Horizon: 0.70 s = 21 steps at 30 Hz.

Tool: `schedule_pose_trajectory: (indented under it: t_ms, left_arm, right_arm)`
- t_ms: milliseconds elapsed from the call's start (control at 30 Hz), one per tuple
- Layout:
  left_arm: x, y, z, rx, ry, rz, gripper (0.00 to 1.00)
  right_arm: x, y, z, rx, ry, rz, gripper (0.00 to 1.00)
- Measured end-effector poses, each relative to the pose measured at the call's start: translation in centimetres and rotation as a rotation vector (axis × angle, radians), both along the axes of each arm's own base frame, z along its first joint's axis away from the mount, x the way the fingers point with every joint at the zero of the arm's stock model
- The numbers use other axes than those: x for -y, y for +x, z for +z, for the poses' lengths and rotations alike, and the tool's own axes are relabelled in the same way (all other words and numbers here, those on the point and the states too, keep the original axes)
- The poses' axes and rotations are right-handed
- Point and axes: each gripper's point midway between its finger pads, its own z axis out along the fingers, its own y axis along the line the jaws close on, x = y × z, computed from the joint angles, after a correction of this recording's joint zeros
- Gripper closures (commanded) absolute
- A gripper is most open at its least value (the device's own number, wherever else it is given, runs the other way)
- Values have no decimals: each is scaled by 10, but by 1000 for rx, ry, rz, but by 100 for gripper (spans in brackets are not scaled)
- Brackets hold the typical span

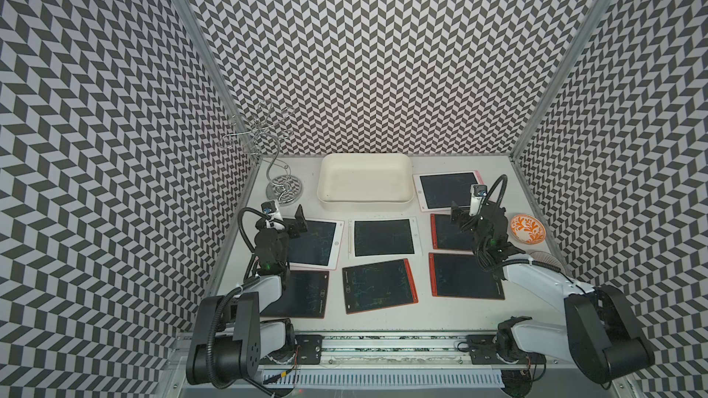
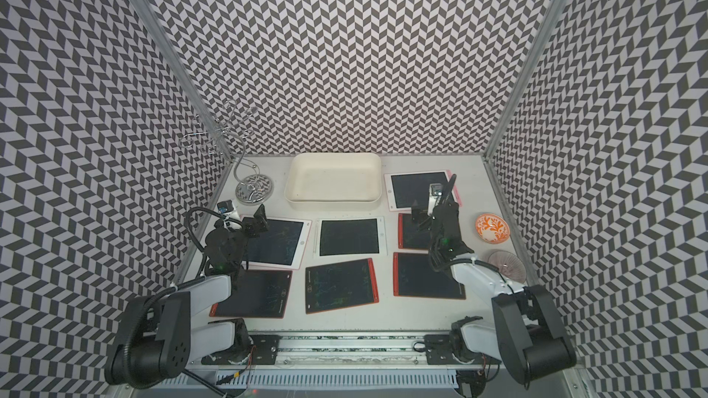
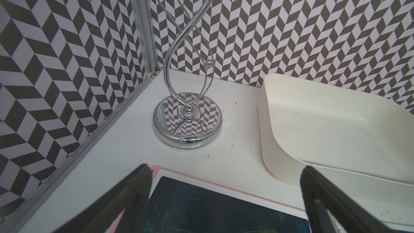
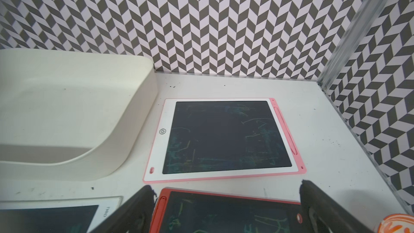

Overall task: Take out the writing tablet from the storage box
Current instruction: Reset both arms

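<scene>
Since storage box [image 1: 364, 204] looks empty, left gripper [image 1: 297, 220] and right gripper [image 1: 458, 216], both released, could needlessly snag a laid-out writing tablet [image 1: 444, 190].

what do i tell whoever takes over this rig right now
Left gripper: open, empty, above a corner of a pink-edged white writing tablet.
Right gripper: open, empty, above a red-framed writing tablet.
Cream-white rectangular plastic storage box: at the back of the white table, nothing visible inside.
Done: seven tablets lie flat on the table, all outside the box.
Left: nothing seems to remain to take out; confirm the box is empty.
</scene>
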Motion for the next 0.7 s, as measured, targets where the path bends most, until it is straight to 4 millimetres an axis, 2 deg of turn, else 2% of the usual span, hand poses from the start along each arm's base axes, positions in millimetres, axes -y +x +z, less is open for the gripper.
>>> schedule_pose_trajectory:
  t_ms: [200,300,467,700]
  left_arm:
    - [3,0,-32,-20,26,-11,1]
    - [8,0,-43,-31,43,-27,1]
    - [16,8,-31,7,70,-51,1]
    - [23,21,-18,37,102,-70,1]
  right_arm:
    - [31,-8,-15,21,25,-47,1]
    - [37,-10,-26,29,51,-42,1]
    - [33,-8,-45,14,58,-1,1]
    - [25,3,-33,121,72,45,1]
